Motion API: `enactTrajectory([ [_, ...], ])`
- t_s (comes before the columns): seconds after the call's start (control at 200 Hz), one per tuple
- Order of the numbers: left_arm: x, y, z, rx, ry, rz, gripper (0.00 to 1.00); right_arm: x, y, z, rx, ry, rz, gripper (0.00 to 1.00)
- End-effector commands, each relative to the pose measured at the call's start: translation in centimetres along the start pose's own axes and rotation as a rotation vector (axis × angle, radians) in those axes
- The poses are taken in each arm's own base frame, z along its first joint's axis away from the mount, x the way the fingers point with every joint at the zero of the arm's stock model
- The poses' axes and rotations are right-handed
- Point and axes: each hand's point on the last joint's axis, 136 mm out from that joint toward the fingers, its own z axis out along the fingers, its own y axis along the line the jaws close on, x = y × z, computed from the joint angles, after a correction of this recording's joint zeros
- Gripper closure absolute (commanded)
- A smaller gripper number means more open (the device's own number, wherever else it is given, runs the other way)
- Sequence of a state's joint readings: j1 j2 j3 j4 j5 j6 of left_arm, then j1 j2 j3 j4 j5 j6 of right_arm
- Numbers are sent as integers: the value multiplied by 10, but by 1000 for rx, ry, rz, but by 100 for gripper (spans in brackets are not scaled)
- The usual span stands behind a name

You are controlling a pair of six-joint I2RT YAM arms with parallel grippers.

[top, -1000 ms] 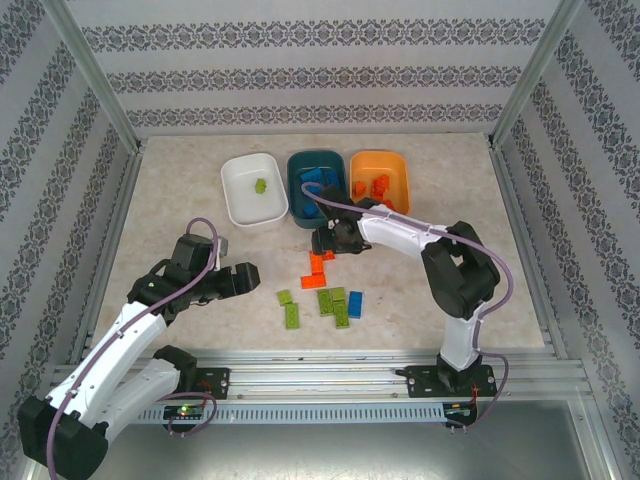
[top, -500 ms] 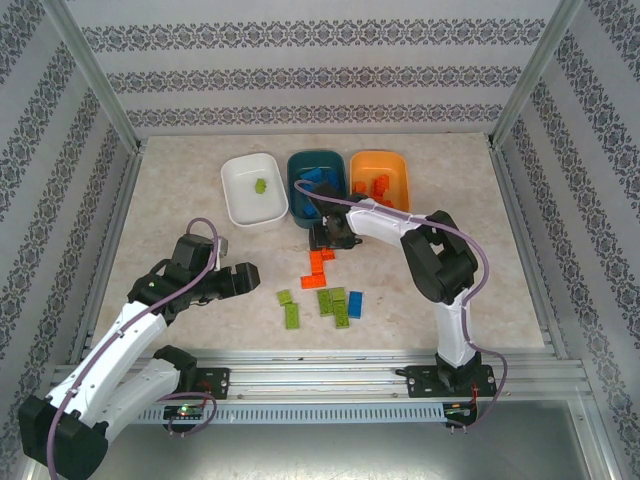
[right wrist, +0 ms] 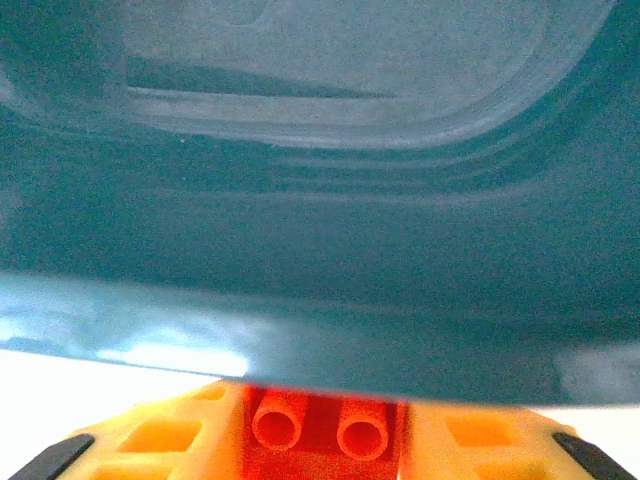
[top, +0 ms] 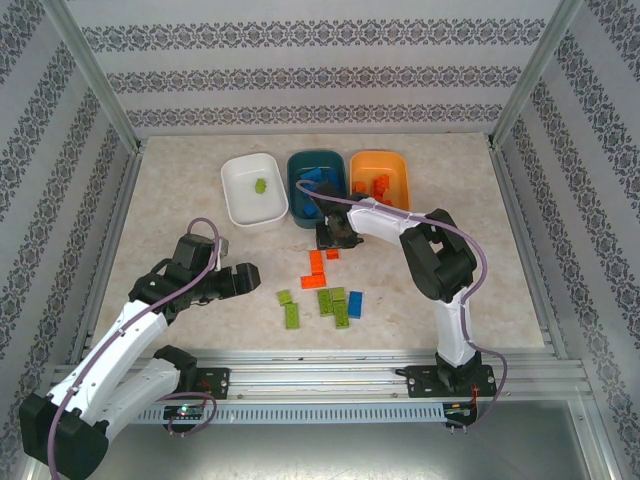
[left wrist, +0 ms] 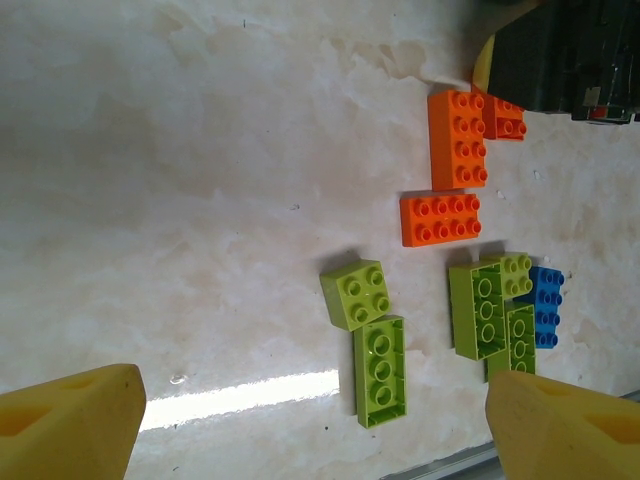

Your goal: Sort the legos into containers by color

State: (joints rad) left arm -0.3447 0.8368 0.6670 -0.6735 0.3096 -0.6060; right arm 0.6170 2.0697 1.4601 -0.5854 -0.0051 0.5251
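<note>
Right hand has sunk a little toward the counter over the last second, and its elbow has folded in. Left arm is unchanged.

Right hand sits just beside the near wall of the teal bowl. It pinches an orange brick between its pads, studs facing the wrist camera.

Judgement: the brick is carried low. It needs to rise and swing to about 1 o'clock for the orange bowl, or it may bump the teal wall.

Left hand hovers empty, fingers spread wide. I judge it is parked clear of the right arm's path.

Loose bricks lie at its 3 o'clock on the counter: orange ones, several green, one blue.

White bowl holds one green brick.
</note>
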Motion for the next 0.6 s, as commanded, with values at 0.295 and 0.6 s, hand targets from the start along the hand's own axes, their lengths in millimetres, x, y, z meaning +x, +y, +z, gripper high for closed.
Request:
enactTrajectory([
  [0.295,1,6,1,-16,4,6,10,14,-16,-80,-65,-96,44,62],
  [0.6,2,5,3,-8,3,4,9,5,-16,-134,-565,-69,219,63],
])
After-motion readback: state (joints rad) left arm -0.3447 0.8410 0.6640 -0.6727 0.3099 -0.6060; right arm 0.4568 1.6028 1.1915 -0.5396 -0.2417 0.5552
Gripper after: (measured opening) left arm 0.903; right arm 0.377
